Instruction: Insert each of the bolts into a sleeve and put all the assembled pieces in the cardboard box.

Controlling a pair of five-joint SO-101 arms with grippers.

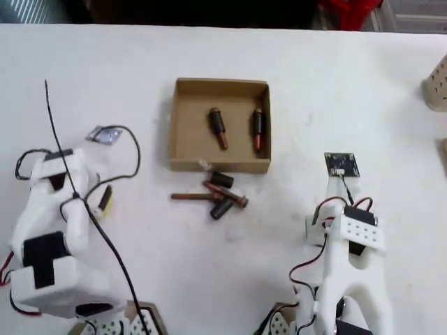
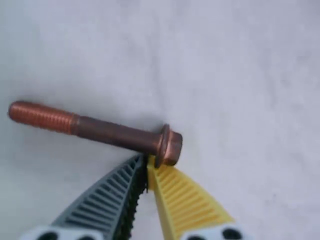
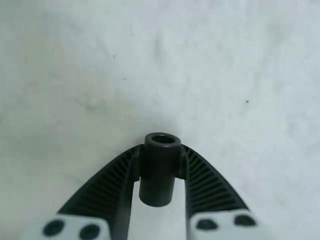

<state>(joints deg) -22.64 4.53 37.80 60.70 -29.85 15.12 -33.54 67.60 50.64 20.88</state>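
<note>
My left gripper (image 2: 147,162), one finger grey and one yellow, is shut on a copper bolt (image 2: 100,131) at its flanged head, and the bolt sticks out sideways over the white table. My right gripper (image 3: 160,150) is shut on a black sleeve (image 3: 159,167) that stands upright with its bore showing. The cardboard box (image 1: 183,125) holds two assembled pieces (image 1: 218,127) (image 1: 258,129). In front of the box lie two loose bolts (image 1: 195,197) (image 1: 230,195) and two sleeves (image 1: 222,179) (image 1: 221,209). The left arm (image 1: 52,230) is at the left, its yellow finger (image 1: 105,200) pointing toward the pile. The right arm (image 1: 349,241) is at the right.
A black cable (image 1: 84,202) loops over the left arm, and a small circuit board (image 1: 105,135) lies beyond it. A small circuit board (image 1: 341,165) sits at the right arm's far end. A pale object (image 1: 437,87) stands at the table's right edge.
</note>
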